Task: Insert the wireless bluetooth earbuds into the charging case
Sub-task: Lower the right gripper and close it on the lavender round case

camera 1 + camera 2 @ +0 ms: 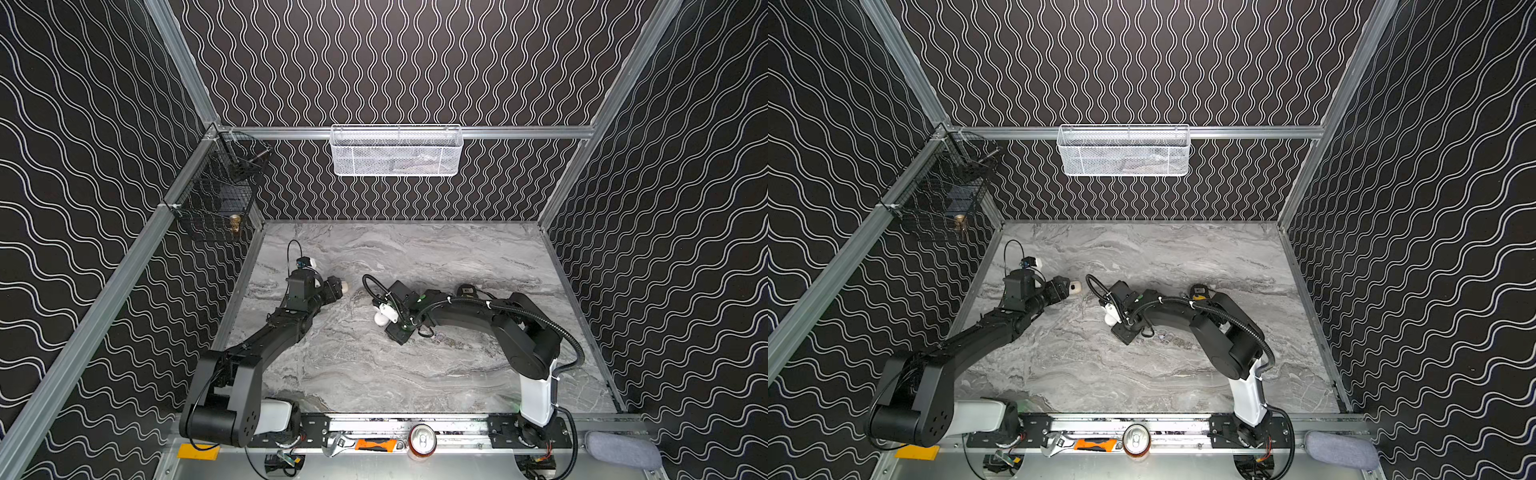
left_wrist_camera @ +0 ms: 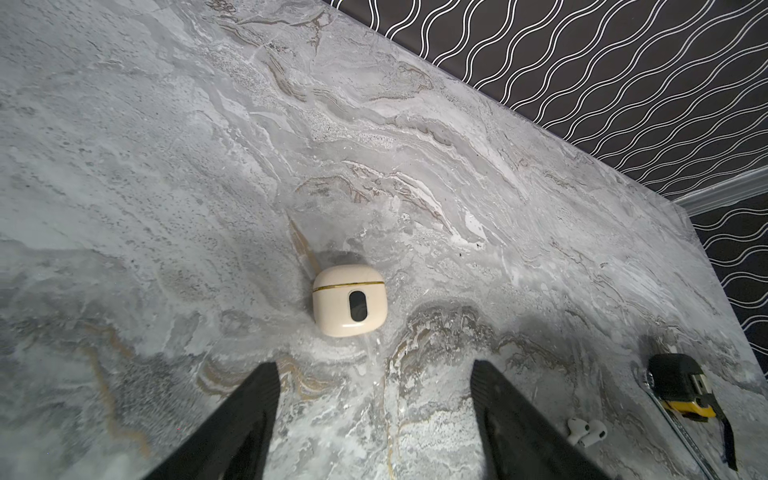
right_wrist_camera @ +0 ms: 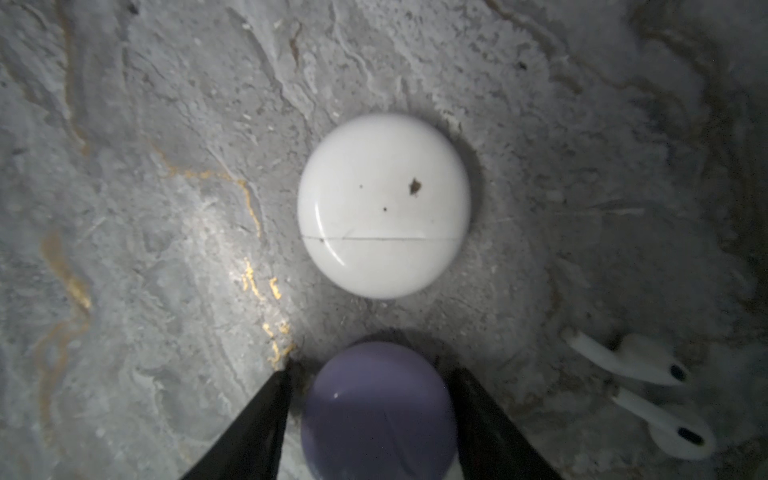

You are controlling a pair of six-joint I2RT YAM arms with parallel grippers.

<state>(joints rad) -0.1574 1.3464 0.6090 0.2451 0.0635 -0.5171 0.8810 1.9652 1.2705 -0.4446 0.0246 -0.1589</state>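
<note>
In the right wrist view my right gripper is open around a lilac charging case, one finger on each side. Just beyond it a round white case lies closed on the marble table. Two white stemmed earbuds lie side by side off to one side. In the left wrist view my left gripper hangs open and empty, a short way from a closed cream-beige case. In a top view the cream case sits at the left gripper's tip and the white case shows under the right wrist.
A black and yellow tape measure lies near the white earbuds. A white mesh basket hangs on the back wall and a black wire basket on the left rail. A can and a wrench lie on the front rail.
</note>
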